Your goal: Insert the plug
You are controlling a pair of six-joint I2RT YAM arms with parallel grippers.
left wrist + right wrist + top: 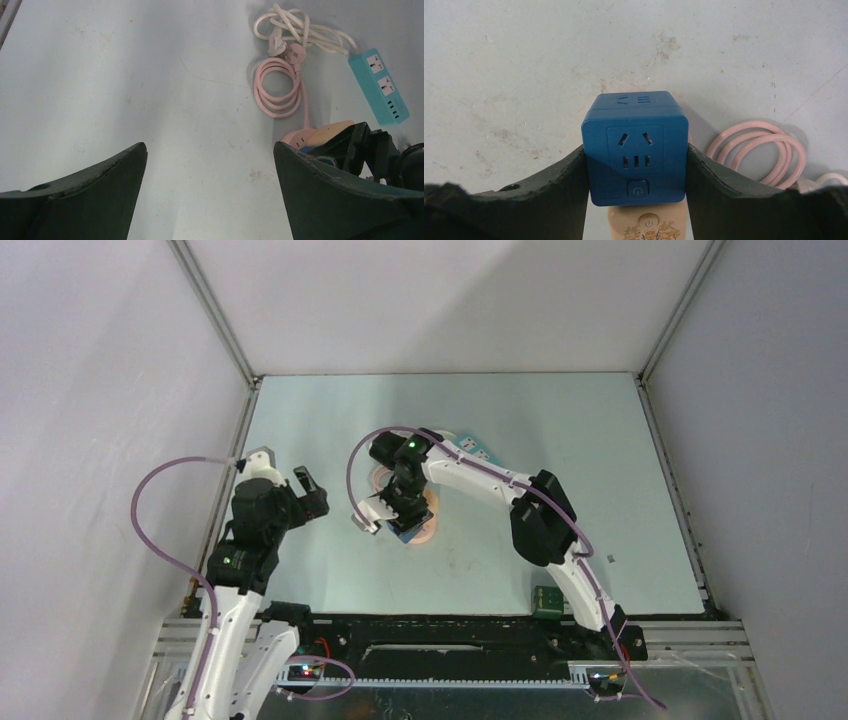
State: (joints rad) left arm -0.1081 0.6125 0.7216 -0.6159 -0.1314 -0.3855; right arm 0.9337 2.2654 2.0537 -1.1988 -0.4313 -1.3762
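Observation:
My right gripper point(636, 167) is shut on the plug, a blue cube adapter point(635, 127) with socket holes and a power button on its upper face. Its prongs are hidden underneath. The cube sits directly over the end of a beige-pink power strip point(650, 226); I cannot tell whether it is seated in it. From above, the right gripper point(398, 517) and the cube point(404, 532) are at mid-table. My left gripper point(210, 145) is open over bare table, left of the strip point(320, 134), with nothing between its fingers.
The strip's pink cord point(277, 90) lies coiled behind it, ending in a pink plug point(297, 51). A tangled white cable point(295, 27) leads to a teal power strip point(382, 85) at the back. A small green box point(548, 600) sits at the table's near edge.

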